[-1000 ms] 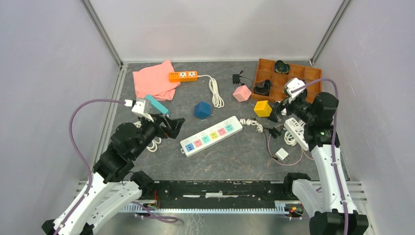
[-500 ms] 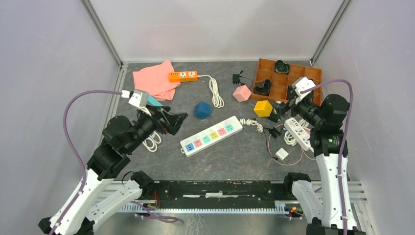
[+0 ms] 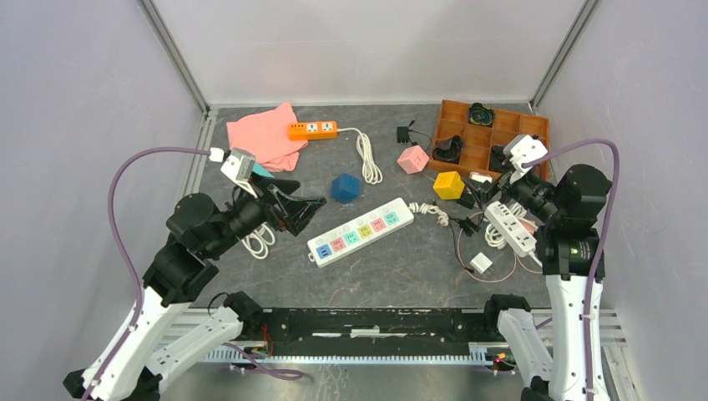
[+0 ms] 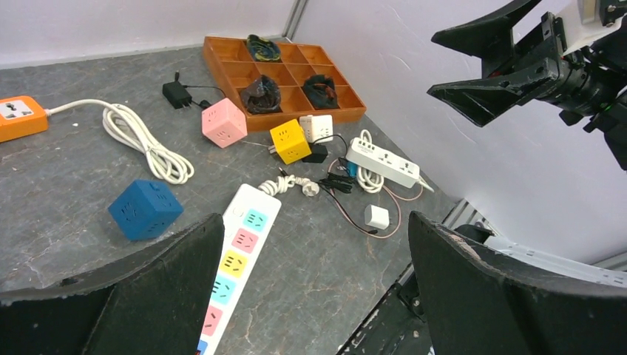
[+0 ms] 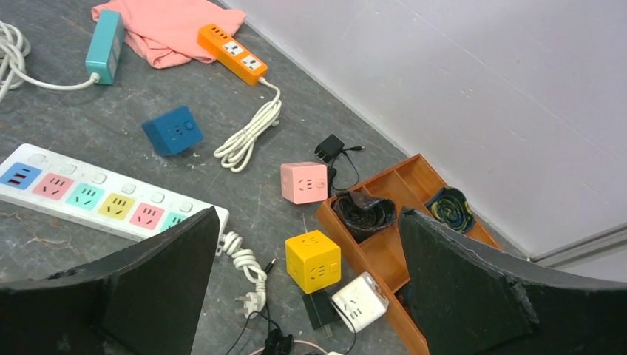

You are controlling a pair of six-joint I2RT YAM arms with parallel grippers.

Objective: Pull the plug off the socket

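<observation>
The long white power strip with pastel outlets lies at the middle of the table. It also shows in the left wrist view and the right wrist view. Its white cord is coiled at its right end, and the cord's plug lies loose on the table. I see no plug in any outlet. My left gripper is open and empty, raised left of the strip. My right gripper is open and empty, raised near the yellow cube.
An orange power strip and a pink cloth lie at the back left. Blue, pink and yellow cube sockets lie mid-table. An orange tray, a plain white strip and a white charger lie at the right.
Both arms have risen. Both grippers stay open. The things on the table have not moved.
</observation>
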